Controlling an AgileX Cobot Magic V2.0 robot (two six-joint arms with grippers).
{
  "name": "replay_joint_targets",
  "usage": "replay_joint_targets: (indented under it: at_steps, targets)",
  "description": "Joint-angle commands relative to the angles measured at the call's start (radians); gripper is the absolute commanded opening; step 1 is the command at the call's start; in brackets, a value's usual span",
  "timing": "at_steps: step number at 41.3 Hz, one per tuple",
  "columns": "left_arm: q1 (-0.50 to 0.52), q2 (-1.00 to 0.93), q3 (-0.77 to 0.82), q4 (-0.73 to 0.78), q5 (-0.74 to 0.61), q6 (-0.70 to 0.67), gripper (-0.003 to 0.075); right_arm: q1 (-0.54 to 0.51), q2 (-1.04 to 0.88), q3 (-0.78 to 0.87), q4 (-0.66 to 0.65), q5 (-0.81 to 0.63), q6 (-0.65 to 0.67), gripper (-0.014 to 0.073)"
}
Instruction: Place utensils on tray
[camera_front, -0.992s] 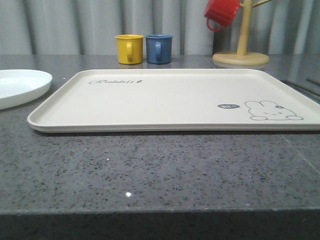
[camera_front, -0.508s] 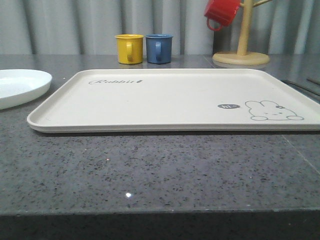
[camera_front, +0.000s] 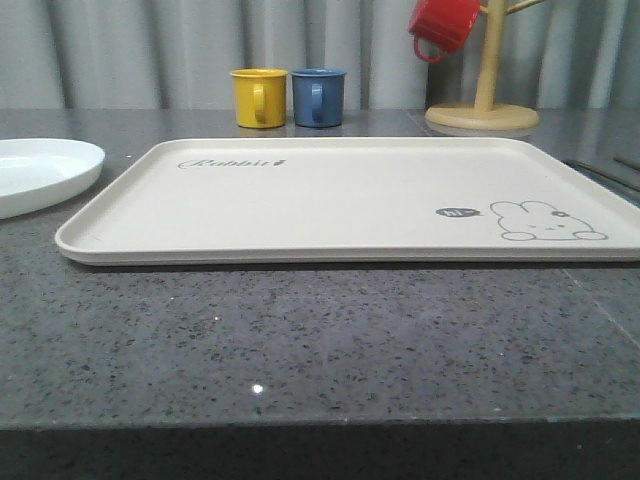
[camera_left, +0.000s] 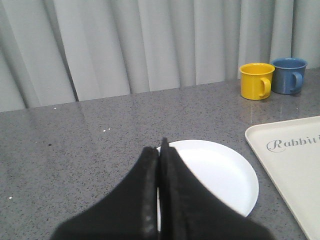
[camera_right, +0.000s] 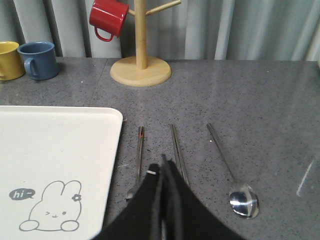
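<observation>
Right gripper (camera_right: 164, 165) has its black fingers pressed together, nothing between them, poised over the grey counter (camera_front: 300, 340) among the cutlery. Seen from its wrist camera, the chopsticks (camera_right: 177, 150) run from right at the fingertips away toward 12 o'clock, lying just beside the tips. The fork (camera_right: 139, 155) lies parallel at about 10 o'clock from the tips, its head partly hidden by the fingers, and the spoon (camera_right: 235, 175) lies at about 3 o'clock, bowl toward the camera, a little apart. All three rest on the counter just beside the tray (camera_right: 55, 150), whose rabbit-corner sits at 9 o'clock; its surface is bare in the front view (camera_front: 350, 195). Left gripper (camera_left: 159, 165) is likewise closed tight and holding nothing, hanging over the near edge of the white plate (camera_left: 220, 175). Beyond the tray stand a yellow mug (camera_front: 258, 97) and a blue mug (camera_front: 318, 96), and a red mug (camera_front: 442, 25) hangs on the wooden rack (camera_front: 485, 90).
</observation>
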Motion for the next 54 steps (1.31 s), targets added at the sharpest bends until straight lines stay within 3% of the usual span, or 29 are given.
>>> replay_joint_targets:
  at_steps: [1,5,9,14,17,20,41,54]
  targets:
    - [-0.001,0.013,-0.038,-0.005,-0.087,-0.009,-0.0018,-0.007,0.011,-0.038,0.000,-0.072,-0.003,-0.0106]
    - [-0.001,0.013,-0.038,-0.005,-0.087,-0.009,0.0046,-0.007,0.011,-0.038,0.000,-0.072,-0.003,-0.0028]
    - [-0.001,0.013,-0.038,-0.005,-0.087,-0.009,0.0271,-0.007,0.011,-0.038,0.000,-0.072,-0.003,0.0142]
    - [-0.001,0.013,-0.038,-0.005,-0.087,-0.009,0.0589,-0.007,0.011,-0.038,0.000,-0.074,-0.003,0.0451]
    - [-0.001,0.013,-0.038,-0.007,-0.087,-0.009,0.0679,-0.007,0.011,-0.038,0.000,-0.074,-0.003,0.0563]
    - [-0.001,0.013,-0.038,-0.007,-0.087,-0.009,0.0694,-0.007,0.011,-0.038,0.000,-0.074,-0.003,0.0619]
    - [-0.003,0.032,-0.041,-0.066,-0.081,-0.009,0.0694,-0.007,0.011,-0.038,0.000,-0.074,-0.003,0.0617]
    - [-0.103,0.342,-0.260,-0.071,0.119,0.019,0.0693,-0.007,0.011,-0.038,0.000,-0.073,-0.003,0.0617]
